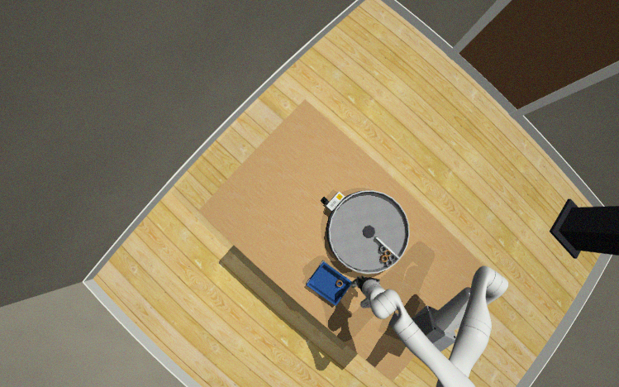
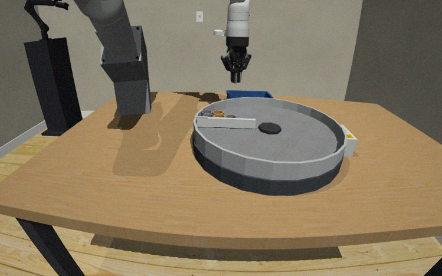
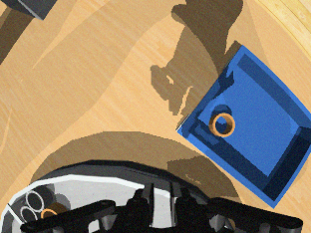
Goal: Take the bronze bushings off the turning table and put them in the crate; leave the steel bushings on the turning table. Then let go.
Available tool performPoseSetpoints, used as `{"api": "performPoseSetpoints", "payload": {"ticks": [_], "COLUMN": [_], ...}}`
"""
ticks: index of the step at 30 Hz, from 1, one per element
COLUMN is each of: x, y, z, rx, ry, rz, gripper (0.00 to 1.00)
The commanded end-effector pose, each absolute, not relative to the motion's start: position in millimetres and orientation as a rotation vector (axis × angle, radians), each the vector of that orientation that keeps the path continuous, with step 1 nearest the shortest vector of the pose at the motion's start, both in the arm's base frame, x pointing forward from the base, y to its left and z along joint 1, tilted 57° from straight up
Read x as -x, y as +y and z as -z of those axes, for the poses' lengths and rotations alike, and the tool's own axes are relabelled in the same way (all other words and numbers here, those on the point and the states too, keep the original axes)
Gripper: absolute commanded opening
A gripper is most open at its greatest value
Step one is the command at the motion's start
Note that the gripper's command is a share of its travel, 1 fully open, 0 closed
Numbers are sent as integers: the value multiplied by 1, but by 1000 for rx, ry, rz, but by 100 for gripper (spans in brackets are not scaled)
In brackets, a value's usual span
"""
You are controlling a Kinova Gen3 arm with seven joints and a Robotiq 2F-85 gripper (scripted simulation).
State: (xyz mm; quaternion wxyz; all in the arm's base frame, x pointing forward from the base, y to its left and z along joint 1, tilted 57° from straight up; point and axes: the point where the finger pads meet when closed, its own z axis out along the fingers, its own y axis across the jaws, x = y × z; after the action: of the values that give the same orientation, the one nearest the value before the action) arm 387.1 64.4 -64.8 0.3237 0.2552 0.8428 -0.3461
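The grey turning table point(image 2: 268, 140) stands on the wooden table, also seen from above point(image 1: 367, 231). Bronze bushings point(image 2: 218, 113) and steel bushings point(image 2: 206, 112) sit bunched against its rim behind a white bar point(image 2: 225, 122); from above the cluster point(image 1: 386, 255) lies near the arm's side. The blue crate point(image 1: 329, 282) holds one bronze bushing point(image 3: 222, 123), which lies flat on the crate floor point(image 3: 249, 123). My gripper point(image 2: 236, 80) hangs high above the table, between the crate and the turning table's rim. Its fingers are open with nothing between them.
A black hub point(image 2: 269, 128) marks the turning table's centre. A small white and yellow box point(image 2: 349, 138) sits against its far rim. The arm's grey base point(image 2: 129, 68) stands at the table's back, and a black pedestal point(image 2: 52, 82) stands beside the table.
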Motion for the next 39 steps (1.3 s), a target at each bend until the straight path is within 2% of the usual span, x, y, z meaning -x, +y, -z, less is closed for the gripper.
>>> {"api": "performPoseSetpoints", "payload": {"ticks": [1,15,20,32,39], "x": [-379,-373,-359,-359,-345], "y": [47,33,-2,-2,-38], "z": [47,33,-3,-3,-39], "rx": [-688,-688,-688,-688,-687], "ry": [2205,2205,2205,2205,2205], "rz": [907,906,906,906,906], "gripper": [14,14,14,14,14]}}
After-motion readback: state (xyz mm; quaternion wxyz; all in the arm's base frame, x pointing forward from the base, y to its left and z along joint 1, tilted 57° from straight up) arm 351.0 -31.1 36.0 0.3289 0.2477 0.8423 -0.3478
